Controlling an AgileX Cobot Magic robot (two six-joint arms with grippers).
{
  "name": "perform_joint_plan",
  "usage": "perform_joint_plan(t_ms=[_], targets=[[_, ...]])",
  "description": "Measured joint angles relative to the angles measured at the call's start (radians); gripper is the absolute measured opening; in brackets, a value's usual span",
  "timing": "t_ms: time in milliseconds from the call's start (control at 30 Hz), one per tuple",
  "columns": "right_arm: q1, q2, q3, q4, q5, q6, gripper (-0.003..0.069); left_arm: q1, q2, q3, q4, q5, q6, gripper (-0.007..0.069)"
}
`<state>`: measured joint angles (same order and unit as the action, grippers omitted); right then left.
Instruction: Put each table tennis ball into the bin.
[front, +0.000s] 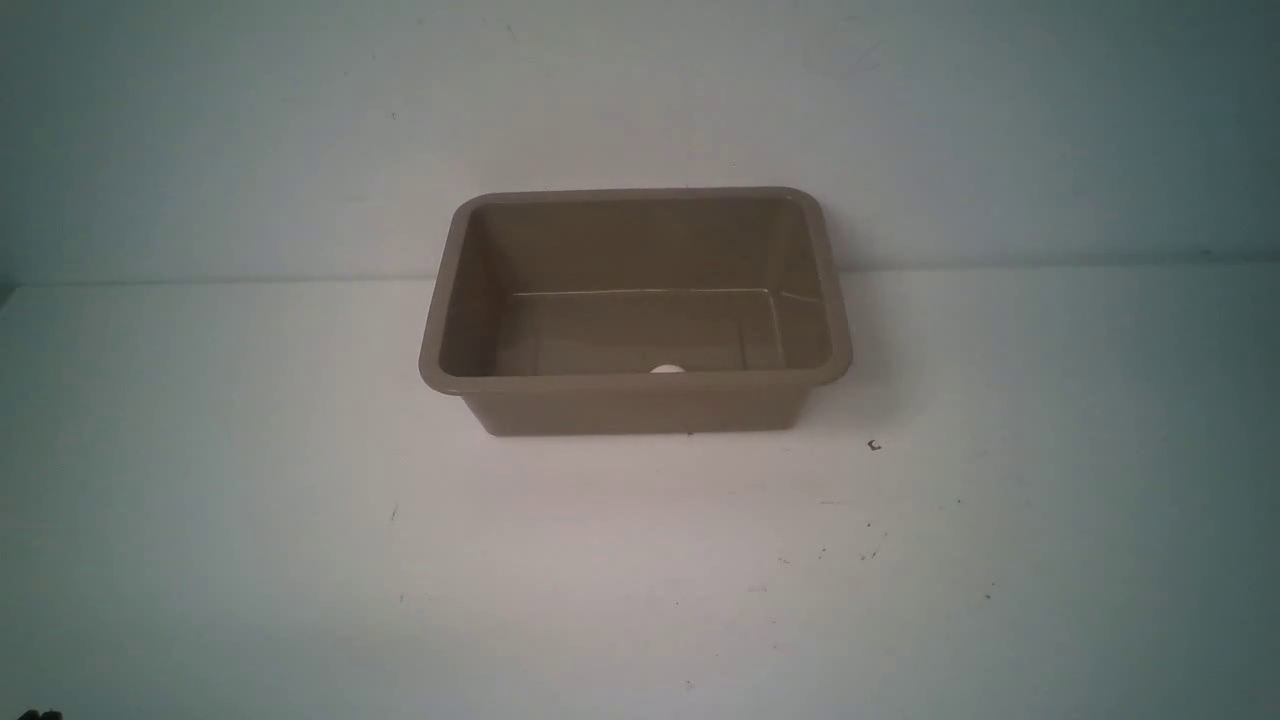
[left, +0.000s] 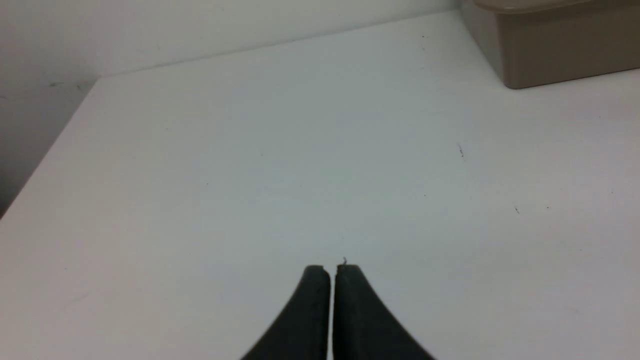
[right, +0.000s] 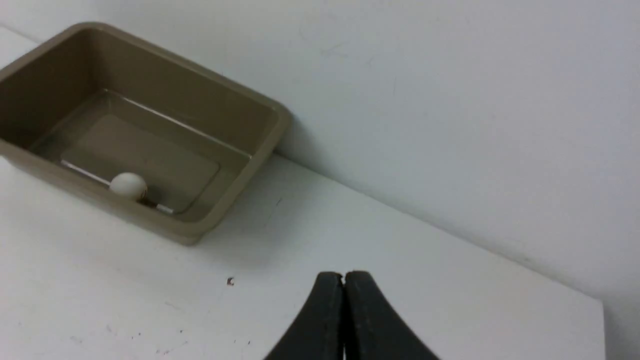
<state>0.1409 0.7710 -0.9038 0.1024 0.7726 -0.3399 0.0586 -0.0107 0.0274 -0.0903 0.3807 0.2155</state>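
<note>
The brown-taupe bin (front: 640, 380) stands in the middle of the white table near the back wall. A white table tennis ball (right: 128, 185) lies on the bin's floor against its near wall; in the front view only the ball's top (front: 667, 369) peeks over the rim. In the right wrist view the bin (right: 240, 200) shows at a distance from my right gripper (right: 344, 275), which is shut and empty above bare table. My left gripper (left: 332, 268) is shut and empty too, well away from the bin's corner (left: 550, 60). Of my arms, only a dark tip of the left one shows in the front view.
The white table (front: 300, 520) runs back to a pale wall. A small dark mark (front: 874, 445) and several tiny specks lie on the table to the right of the bin. The table's left edge (left: 45, 160) shows in the left wrist view.
</note>
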Motion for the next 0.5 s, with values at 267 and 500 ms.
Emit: perform_joint_plan(t_ms=[267,500], targets=[[0.0,-0.329,0.584,0.005,-0.461,0.116,-0.0011,0.0,0.0,0.0,0.0,0.0,0.0,-0.0003],[0.0,-0.408,0.653,0.008,-0.503,0.15,-0.0011,0.0,0.0,0.0,0.0,0.0,0.0,-0.0003]])
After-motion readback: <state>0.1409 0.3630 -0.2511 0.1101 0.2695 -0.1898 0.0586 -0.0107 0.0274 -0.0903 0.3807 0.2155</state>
